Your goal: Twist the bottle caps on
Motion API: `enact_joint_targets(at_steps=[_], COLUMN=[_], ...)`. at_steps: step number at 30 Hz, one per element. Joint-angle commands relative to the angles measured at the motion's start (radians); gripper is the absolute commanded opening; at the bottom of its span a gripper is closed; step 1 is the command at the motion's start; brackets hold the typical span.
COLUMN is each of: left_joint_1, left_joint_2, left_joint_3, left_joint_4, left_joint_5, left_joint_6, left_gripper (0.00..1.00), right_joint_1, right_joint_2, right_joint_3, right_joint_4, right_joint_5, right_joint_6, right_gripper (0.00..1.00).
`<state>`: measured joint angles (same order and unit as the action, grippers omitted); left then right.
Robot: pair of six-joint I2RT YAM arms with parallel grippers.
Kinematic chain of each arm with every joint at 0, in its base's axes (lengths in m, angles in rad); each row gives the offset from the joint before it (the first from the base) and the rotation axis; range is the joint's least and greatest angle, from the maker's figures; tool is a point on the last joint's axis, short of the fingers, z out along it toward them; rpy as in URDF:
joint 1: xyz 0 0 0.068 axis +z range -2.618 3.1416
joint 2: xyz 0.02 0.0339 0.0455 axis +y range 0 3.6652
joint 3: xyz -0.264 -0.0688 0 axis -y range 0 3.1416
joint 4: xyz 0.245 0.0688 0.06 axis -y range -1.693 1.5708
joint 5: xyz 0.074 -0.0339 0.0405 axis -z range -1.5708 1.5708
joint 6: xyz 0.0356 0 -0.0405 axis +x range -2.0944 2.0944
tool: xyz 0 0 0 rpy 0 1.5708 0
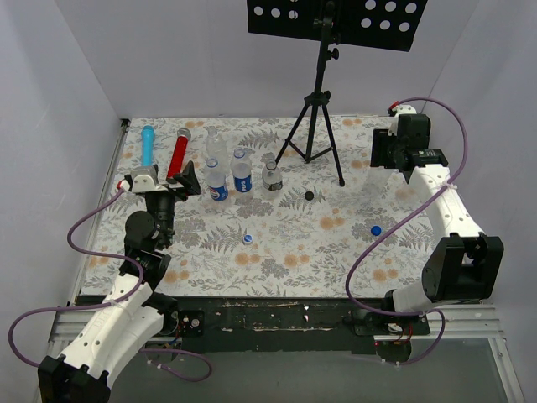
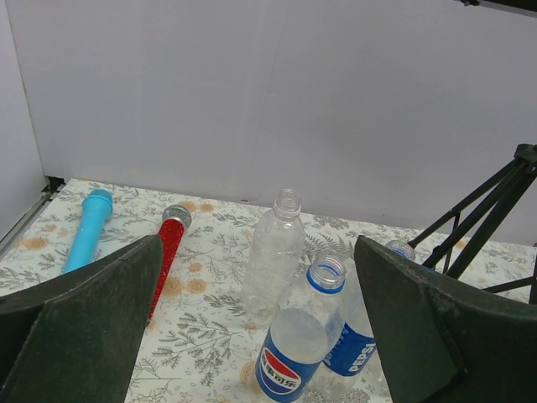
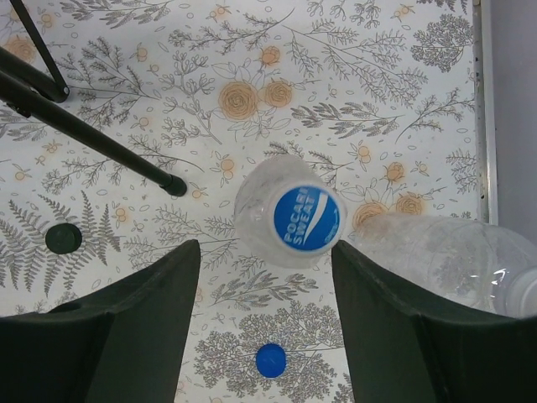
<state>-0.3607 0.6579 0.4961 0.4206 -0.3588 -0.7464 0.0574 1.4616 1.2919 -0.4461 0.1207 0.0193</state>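
Nearness favours my left gripper (image 1: 189, 180), released and empty: the small blue round plastic bottle cap (image 1: 247, 238) lies loose on the floral worktop (image 1: 285, 260) to its right, basewards; my right gripper (image 3: 266, 245), likewise released, sits farther.

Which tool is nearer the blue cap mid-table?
Left. The left tool hangs a short way back-left of the blue cap; the right tool is far off, near the table's back right corner.

Robotics lab test cell. Plain white partition walls (image 2: 252, 101) ahead of the left pincer (image 1: 174, 186); floral-covered table (image 2: 210, 327) under it; black tripod (image 2: 482, 214) to its right; aluminium frame (image 1: 470, 323) behind it.
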Motion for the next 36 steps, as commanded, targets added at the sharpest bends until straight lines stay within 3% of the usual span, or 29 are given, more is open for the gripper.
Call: enact_joint_targets(at_steps=[1, 12, 16, 21, 26, 29, 36], left_joint_1=[0.006, 0.006, 0.006, 0.006, 0.006, 0.006, 0.005], left_joint_2=[-0.006, -0.003, 0.005, 0.026, 0.066, 0.071, 0.077], left_joint_3=[-0.011, -0.021, -0.013, 0.001, 0.059, 0.075, 0.033], left_joint_4=[0.014, 0.027, 0.02, 0.006, -0.094, -0.123, -0.118], left_joint_5=[0.007, 0.029, 0.043, 0.092, 0.138, 0.152, 0.225], left_joint_6=[0.015, 0.039, 0.022, 0.002, -0.022, -0.031, -0.07], left_gripper=[0.98, 0.98, 0.98, 0.98, 0.98, 0.98, 0.98], right_joint_1=[-0.008, -0.01, -0.007, -0.008, 0.008, 0.051, 0.179], right_joint_2=[-0.023, -0.11, -0.228, -0.479, -0.504, -0.524, -0.521], right_joint_3=[0.001, 0.035, 0.005, -0.279, -0.304, -0.351, -0.397], right_joint_4=[0.014, -0.017, 0.052, 0.415, 0.414, 0.435, 0.354], right_joint_5=[-0.004, 0.03, -0.166, -0.522, -0.67, -0.67, -0.497], right_joint_6=[0.011, 0.067, 0.062, 0.043, 0.114, 0.123, 0.082], right_gripper=[0.73, 0.87, 0.89, 0.9, 0.91, 0.91, 0.91])
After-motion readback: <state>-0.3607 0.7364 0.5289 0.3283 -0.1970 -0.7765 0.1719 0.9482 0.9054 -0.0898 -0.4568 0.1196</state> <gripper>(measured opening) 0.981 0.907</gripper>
